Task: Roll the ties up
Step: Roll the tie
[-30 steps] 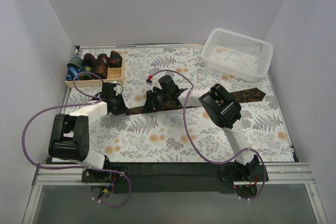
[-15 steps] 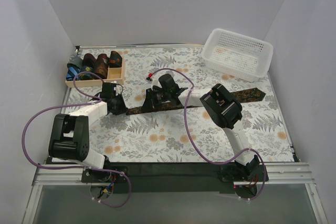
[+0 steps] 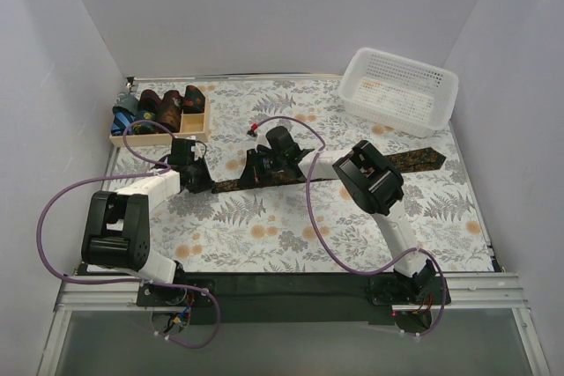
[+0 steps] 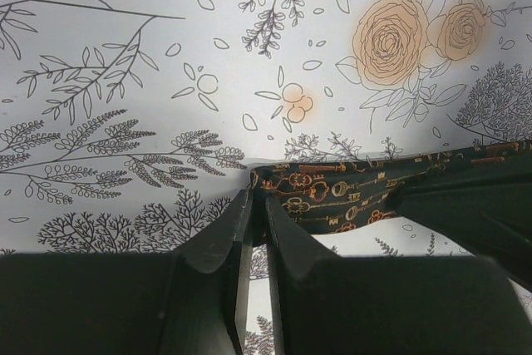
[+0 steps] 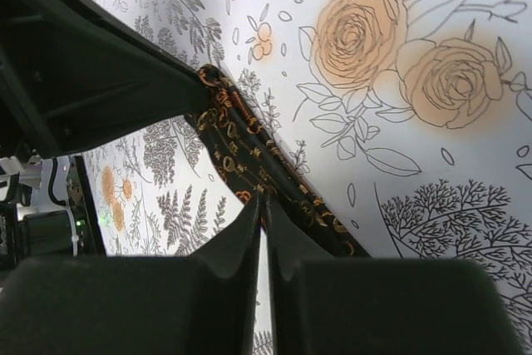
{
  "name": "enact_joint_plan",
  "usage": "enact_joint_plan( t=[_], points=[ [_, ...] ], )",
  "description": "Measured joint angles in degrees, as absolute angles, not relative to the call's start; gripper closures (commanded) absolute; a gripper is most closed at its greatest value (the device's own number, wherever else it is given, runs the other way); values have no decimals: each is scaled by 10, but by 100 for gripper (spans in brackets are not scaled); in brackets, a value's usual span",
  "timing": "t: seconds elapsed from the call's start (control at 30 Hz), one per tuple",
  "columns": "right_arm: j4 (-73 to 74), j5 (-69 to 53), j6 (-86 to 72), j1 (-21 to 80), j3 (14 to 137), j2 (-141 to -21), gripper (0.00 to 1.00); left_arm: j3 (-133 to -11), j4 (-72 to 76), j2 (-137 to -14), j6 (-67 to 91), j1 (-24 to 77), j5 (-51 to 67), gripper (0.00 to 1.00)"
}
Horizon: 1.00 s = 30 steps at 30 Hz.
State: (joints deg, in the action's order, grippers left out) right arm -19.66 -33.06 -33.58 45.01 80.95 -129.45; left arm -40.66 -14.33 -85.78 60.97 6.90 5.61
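A dark tie with an orange key pattern [image 3: 405,161] lies flat across the floral table, from its narrow end at centre-left to its wide end at the right. My left gripper [image 3: 201,179] is shut on the tie's narrow end; in the left wrist view the tie [image 4: 349,195] runs rightward from the closed gripper [image 4: 258,187]. My right gripper [image 3: 254,170] is shut on the same tie a little further right. In the right wrist view the closed right gripper [image 5: 264,202] pinches the tie's edge [image 5: 241,151], and the left gripper [image 5: 83,72] looms at upper left.
A shallow wooden tray [image 3: 132,136] at the back left holds several rolled ties [image 3: 167,107]. A white mesh basket [image 3: 401,90] stands at the back right. Purple cables loop over both arms. White walls enclose the table on three sides.
My right wrist has shifted very slightly left along the tie. The tie and the left arm have stayed where they were.
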Motion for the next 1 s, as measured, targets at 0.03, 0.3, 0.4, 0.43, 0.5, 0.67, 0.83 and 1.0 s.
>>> enact_joint_plan(
  t=[0.03,0.3,0.4,0.43,0.5,0.67,0.83,1.0],
  points=[
    [-197,-329,-337,450,809,-1298,90,-407,-143,-858,609,69,56,89],
    [-217,-332,-349,450,806,-1306,93,-413,-172,-837,611,69,52,95],
    [-222,-333,-352,450,804,-1307,93,-423,-188,-822,616,69,60,96],
    [-223,-334,-354,450,804,-1307,93,-429,-193,-816,618,69,65,96],
    [-225,-334,-354,450,804,-1308,93,-439,-200,-804,625,69,78,96],
    [-230,-334,-354,450,804,-1309,93,-467,-213,-787,641,71,127,96],
    [-232,-335,-354,450,804,-1309,93,-487,-217,-789,663,93,159,96],
    [-234,-336,-354,450,804,-1309,93,-488,-192,-806,691,129,177,96]
  ],
)
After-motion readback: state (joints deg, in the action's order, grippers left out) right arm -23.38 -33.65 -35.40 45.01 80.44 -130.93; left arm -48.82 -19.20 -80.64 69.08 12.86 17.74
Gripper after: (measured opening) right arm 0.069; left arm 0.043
